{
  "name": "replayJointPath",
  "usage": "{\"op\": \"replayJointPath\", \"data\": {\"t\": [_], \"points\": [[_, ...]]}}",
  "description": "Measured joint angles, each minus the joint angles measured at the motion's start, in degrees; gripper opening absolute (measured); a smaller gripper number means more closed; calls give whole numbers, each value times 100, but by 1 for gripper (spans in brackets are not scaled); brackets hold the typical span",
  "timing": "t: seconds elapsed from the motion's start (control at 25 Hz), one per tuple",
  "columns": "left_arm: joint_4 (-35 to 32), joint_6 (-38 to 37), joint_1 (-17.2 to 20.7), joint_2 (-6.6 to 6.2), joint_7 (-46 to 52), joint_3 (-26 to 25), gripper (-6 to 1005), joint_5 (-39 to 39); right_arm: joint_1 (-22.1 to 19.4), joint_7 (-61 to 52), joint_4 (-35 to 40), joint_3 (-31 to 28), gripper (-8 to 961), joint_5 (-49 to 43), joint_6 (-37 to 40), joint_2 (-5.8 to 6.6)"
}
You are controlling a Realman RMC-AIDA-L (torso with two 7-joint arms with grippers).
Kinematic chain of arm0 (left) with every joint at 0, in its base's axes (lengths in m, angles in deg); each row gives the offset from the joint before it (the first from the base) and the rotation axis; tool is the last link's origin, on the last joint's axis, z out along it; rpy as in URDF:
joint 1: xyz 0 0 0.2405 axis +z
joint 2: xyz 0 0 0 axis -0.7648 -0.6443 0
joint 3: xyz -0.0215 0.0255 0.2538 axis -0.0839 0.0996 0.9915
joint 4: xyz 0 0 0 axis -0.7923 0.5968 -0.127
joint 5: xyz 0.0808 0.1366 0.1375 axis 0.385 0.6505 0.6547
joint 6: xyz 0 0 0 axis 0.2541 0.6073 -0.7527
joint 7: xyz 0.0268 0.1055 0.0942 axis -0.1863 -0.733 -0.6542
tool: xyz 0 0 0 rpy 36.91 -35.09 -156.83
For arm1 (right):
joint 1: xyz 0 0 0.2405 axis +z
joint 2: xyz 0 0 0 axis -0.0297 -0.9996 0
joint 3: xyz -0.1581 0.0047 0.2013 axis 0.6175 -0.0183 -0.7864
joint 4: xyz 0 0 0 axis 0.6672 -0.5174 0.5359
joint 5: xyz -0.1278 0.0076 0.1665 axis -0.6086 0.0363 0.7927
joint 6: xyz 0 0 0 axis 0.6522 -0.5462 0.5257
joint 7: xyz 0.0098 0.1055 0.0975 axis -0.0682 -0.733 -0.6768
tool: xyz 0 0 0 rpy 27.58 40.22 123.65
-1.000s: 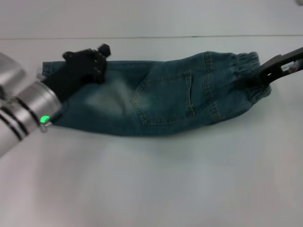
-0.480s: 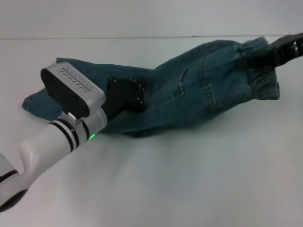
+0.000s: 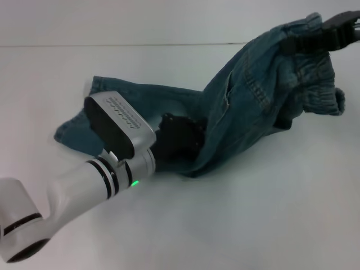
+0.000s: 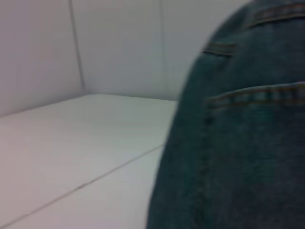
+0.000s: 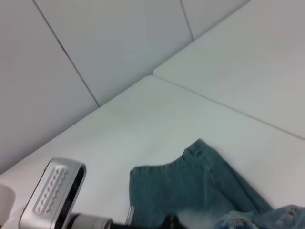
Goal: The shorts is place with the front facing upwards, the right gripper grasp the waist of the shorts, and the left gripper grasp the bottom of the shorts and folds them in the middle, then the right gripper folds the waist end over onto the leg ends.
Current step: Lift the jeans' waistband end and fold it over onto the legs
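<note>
shorts [image 3: 247,107]: blue denim, tan stitching; table [image 3: 236,225]: white; left end effector [image 3: 177,138]: black

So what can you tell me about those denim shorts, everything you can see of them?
The shorts look like blue denim, faded lighter in places, with orange-tan stitching, a patch pocket and a gathered elastic waist. They are folded lengthwise. The waist end is lifted off the white table, pinched in the right claw at the upper right, so the cloth hangs in a slope. The leg ends lie flat on the table at the left. The left claw presses into the middle of the cloth, where the raised part bends over.
</note>
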Motion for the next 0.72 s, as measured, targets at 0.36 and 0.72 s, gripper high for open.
{"op": "replayJointPath", "data": {"t": [0.36,0.72], "points": [[637,-576,-145,0,268,-136,1,661,308,17,-35,205,105,-23,-121,-65],[735,-804,166,1,245,-876,1,1188,381,95,-264,652,105,-191,-429,-93]]}}
